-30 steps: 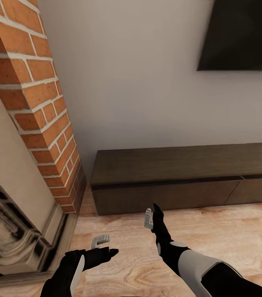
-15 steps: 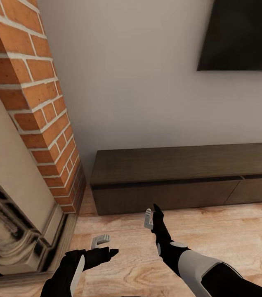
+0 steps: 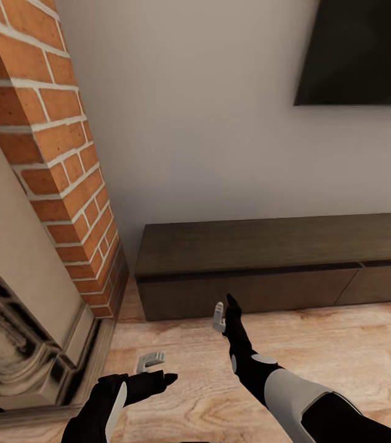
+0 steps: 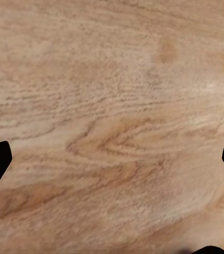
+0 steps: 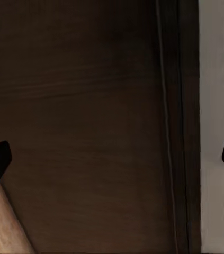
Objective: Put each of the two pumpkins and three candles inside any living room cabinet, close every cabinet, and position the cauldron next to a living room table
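The long, low dark-brown cabinet stands against the white wall with its drawer fronts shut. My right gripper hangs open and empty just in front of the cabinet's left drawer front, a little above the floor. In the right wrist view that gripper faces the dark drawer front from close up. My left gripper is open and empty too, low over the plank floor, nearer to me and to the left. The pumpkins, candles, cauldron and table are out of view.
A red-brick fireplace column with an ornate grey-black surround rises close on the left. A black TV screen hangs on the wall above the cabinet. Light wood floor stretches to the right.
My right gripper has edged forward, closer to the cabinet's front. The left gripper and the camera have stayed put.
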Controlling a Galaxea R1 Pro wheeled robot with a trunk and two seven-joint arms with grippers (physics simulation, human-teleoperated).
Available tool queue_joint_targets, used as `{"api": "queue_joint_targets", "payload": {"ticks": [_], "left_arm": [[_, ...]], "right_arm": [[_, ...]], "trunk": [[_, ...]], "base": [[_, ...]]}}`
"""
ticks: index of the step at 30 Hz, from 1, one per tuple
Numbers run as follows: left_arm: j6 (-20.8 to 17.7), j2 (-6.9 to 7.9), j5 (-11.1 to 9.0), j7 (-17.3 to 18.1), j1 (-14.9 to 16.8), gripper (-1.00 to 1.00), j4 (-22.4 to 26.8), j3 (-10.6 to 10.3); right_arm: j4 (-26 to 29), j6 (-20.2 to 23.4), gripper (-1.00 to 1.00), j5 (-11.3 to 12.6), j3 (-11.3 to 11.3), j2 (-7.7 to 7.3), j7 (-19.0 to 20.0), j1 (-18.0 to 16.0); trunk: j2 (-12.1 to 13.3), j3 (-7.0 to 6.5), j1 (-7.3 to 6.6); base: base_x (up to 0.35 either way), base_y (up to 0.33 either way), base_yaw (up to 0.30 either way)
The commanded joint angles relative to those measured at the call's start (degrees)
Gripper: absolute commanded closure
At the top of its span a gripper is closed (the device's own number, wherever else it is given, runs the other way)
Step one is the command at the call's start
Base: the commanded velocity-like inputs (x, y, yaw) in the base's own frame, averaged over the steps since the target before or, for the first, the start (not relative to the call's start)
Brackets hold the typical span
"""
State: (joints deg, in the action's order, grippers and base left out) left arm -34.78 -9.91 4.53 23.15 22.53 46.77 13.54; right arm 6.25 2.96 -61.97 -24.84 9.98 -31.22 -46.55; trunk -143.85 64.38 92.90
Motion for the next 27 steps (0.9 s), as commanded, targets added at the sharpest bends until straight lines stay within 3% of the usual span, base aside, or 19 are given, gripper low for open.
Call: {"api": "queue_joint_targets", "payload": {"ticks": [1, 9, 27], "left_arm": [[-0.29, -0.09, 0.48, 0.52, 0.04, -1.0, 0.05, 0.34], [-0.29, -0.09, 0.53, 0.53, 0.03, -1.0, -0.07, 0.29], [3.03, -0.09, 0.48, 0.49, 0.04, -1.0, -1.5, 0.27]], "right_arm": [[0.19, 0.31, -1.0, -0.57, 0.16, 0.02, -0.83, -0.03], [0.71, 0.29, -1.0, -0.41, -0.06, 0.02, -5.2, -0.03], [-0.28, 0.2, -1.0, -0.26, -0.06, 0.02, -5.63, -0.03]], "trunk": [[-0.02, 0.05, -0.01], [-0.02, 0.05, -0.01], [-0.02, 0.05, -0.01]], "base": [[0.0, 0.0, 0.0], [0.0, 0.0, 0.0], [0.0, 0.0, 0.0]]}}
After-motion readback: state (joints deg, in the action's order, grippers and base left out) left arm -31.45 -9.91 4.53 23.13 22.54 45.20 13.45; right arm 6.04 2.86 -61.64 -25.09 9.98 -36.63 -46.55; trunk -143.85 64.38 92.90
